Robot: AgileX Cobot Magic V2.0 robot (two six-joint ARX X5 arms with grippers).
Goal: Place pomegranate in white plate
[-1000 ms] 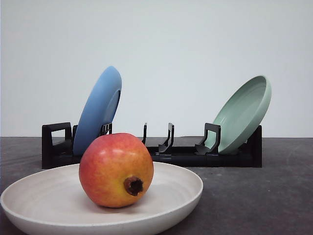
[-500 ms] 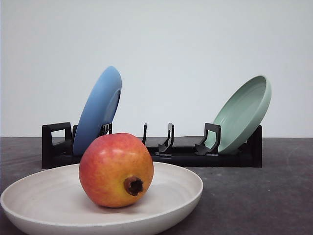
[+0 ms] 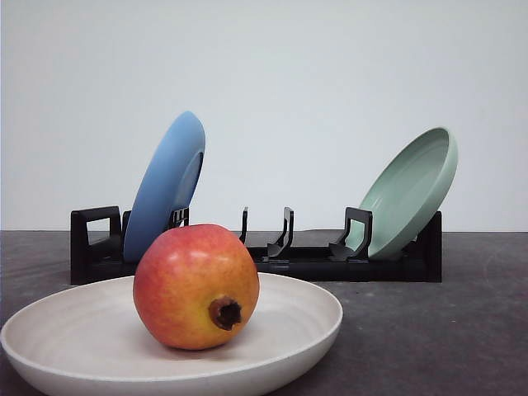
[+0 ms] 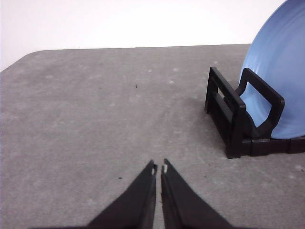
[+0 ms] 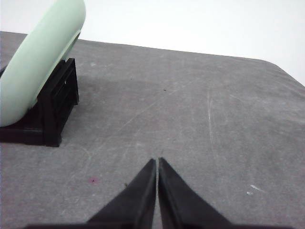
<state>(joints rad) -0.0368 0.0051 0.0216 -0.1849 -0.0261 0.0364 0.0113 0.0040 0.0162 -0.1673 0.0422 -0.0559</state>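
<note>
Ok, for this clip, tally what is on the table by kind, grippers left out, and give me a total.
Plates: 3 — white plate, blue plate, pale green plate
Fruit: 1 — pomegranate, lying in the white plate
Racks: 1 — black dish rack, holding the blue and green plates
Total: 5

pomegranate (image 3: 195, 286) red-orange-yellow | plate (image 3: 289, 330) off-white | rack (image 3: 313, 262) black | table (image 3: 429, 330) dark grey
</note>
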